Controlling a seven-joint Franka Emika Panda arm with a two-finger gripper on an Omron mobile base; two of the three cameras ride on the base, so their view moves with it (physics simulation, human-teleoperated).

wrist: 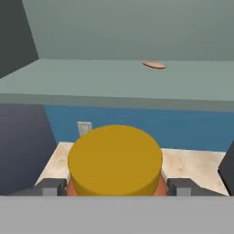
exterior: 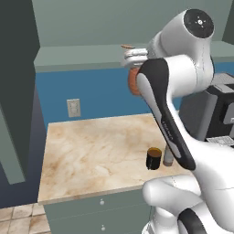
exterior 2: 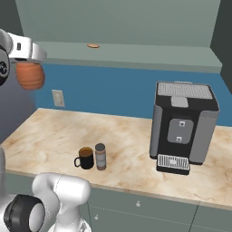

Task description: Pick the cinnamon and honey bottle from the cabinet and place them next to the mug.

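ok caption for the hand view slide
Pincer shut on the honey bottle, held clear of the cabinet shelf.

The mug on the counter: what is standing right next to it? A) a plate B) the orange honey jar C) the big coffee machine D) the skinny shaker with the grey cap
D: the cinnamon stands on the counter right beside the mug, while the honey bottle hangs up in the gripper, out in front of the cabinet shelf.

Honey bottle [wrist: 114,161] upright midair; cinnamon [exterior 2: 100,156] beside mug [exterior 2: 85,158].
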